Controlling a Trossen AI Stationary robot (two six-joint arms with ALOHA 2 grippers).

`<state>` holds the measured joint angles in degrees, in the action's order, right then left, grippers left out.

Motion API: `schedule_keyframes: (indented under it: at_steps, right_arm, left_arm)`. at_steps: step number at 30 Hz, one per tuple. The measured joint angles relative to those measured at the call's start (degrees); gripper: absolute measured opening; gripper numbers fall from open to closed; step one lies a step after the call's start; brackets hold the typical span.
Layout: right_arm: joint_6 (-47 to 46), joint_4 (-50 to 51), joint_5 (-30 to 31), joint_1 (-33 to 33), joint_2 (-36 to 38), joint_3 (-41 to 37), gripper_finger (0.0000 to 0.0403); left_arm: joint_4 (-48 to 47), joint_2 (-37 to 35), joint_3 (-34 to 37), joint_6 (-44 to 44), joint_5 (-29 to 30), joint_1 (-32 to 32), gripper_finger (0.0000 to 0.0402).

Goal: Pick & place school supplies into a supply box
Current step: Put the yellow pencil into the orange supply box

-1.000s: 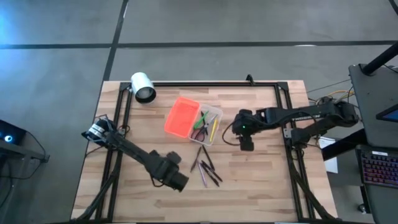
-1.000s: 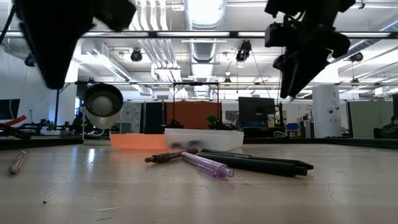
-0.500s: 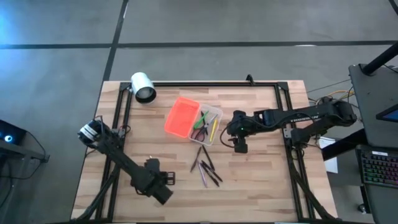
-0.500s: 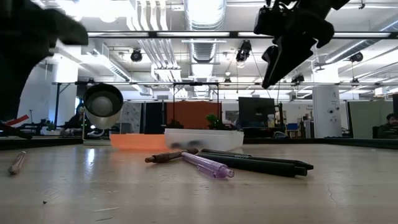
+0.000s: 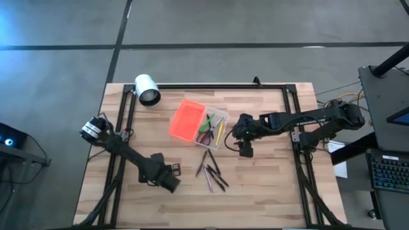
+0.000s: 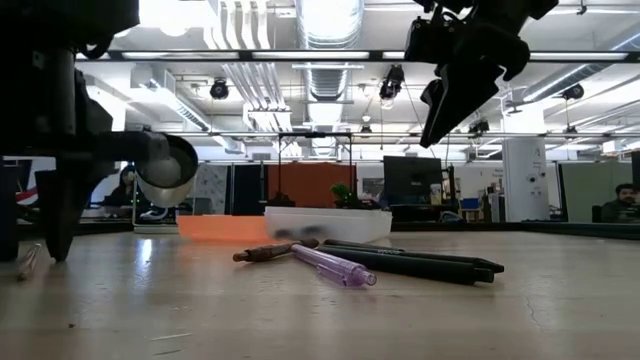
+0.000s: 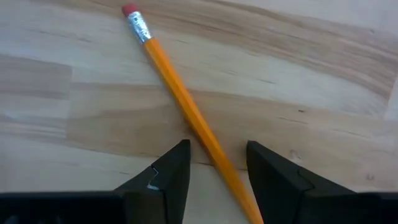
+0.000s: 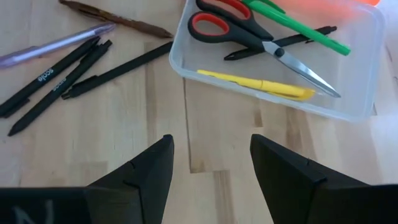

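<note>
Reaching low over the table's near-left part, the left gripper (image 7: 213, 163) points down with its fingers parted on either side of an orange pencil (image 7: 186, 106), which lies flat on the wood and runs between them. Farther in, loose dark pens (image 5: 213, 172) lie just before the supply box (image 5: 214, 128). Its clear tray holds red-handled scissors (image 8: 249, 37), a yellow pen, and green ones. Just right of it, the right gripper (image 8: 211, 162) hangs raised, fingers wide apart.
</note>
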<state>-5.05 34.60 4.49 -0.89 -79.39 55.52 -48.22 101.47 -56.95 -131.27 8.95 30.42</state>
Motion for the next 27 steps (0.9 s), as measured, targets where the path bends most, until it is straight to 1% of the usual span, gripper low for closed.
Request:
schedule_keyframes:
  at_steps: [1, 4, 7, 11, 12, 14, 16, 20, 23, 27]
  right_arm:
    - [-0.4, 0.2, 0.0, 0.0, 0.0, -0.1, 0.0206]
    - [-0.6, 0.6, 0.0, 0.0, 0.0, -0.2, 0.0206]
    - [-0.6, 0.6, 0.0, 0.0, 0.0, -0.4, 0.0205]
    - [-0.7, 0.5, 0.0, 0.0, 0.0, -0.5, 0.0205]
    - [-0.9, 0.5, 0.0, 0.0, 0.0, -0.5, 0.0205]
    - [-2.3, 0.5, -0.7, 0.0, 0.0, -0.5, 0.0205]
    - [-3.6, 0.4, -1.3, -0.1, 0.0, -0.5, 0.0205]
    - [-9.9, -1.1, -1.4, -1.3, 0.0, -0.5, 0.0205]
    - [-17.6, -4.1, -1.7, -2.5, -1.4, -0.5, 0.0205]
    - [-22.7, -11.7, -1.8, -5.8, -5.1, -0.3, 0.0203]
  left_arm:
    - [0.8, 0.0, 0.3, 0.1, 0.2, -0.4, 0.0140]
    - [3.0, -0.3, -0.9, 0.3, 4.0, -1.6, 0.0140]
    - [5.1, -0.8, -1.6, 1.5, 8.8, -3.0, 0.0140]
    - [10.1, -1.1, -2.0, 4.0, 17.1, -4.7, 0.0140]
    - [11.1, -1.2, -2.0, 4.6, 18.3, -4.8, 0.0140]
    - [12.9, -1.3, -2.1, 5.8, 18.6, -4.7, 0.0140]
    - [12.1, -1.3, -2.3, 7.1, 18.6, -4.7, 0.0140]
    - [11.1, -1.3, -2.2, 7.3, 18.6, -3.9, 0.0140]
    - [11.3, -1.3, -2.2, 7.3, 18.2, -3.0, 0.0140]
    - [12.2, -1.3, -2.2, 8.2, 18.4, -2.2, 0.0140]
